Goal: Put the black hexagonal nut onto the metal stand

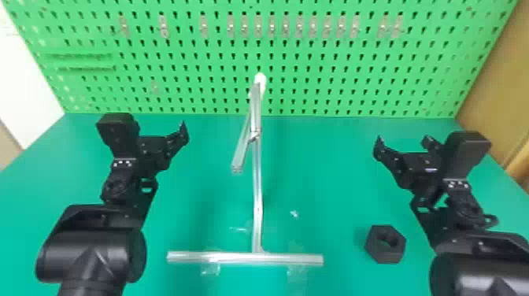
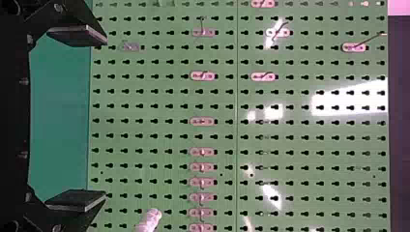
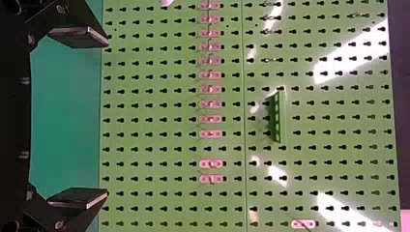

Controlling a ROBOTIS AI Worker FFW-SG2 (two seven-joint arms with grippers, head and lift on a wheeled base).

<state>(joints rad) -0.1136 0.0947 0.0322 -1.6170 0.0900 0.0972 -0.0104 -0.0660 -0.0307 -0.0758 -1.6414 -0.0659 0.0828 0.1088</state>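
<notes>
The black hexagonal nut point(image 1: 385, 245) lies on the green table at the right front, in front of my right gripper point(image 1: 403, 142). In the middle rises the metal stand point(image 1: 257, 197), with a crossbar at its foot, an angled arm and a white tip at its top. My left gripper point(image 1: 179, 132) is held over the table left of the stand. In the left wrist view the left gripper point(image 2: 104, 118) stands open, nothing between its fingers. The right wrist view has the right gripper point(image 3: 107, 118) open and empty as well.
A green pegboard point(image 1: 315, 71) with a row of small hooks stands behind the table point(image 1: 322, 173). Clear tape point(image 1: 210, 268) lies at the stand's crossbar. A brown panel point(image 1: 507, 102) is at the right edge.
</notes>
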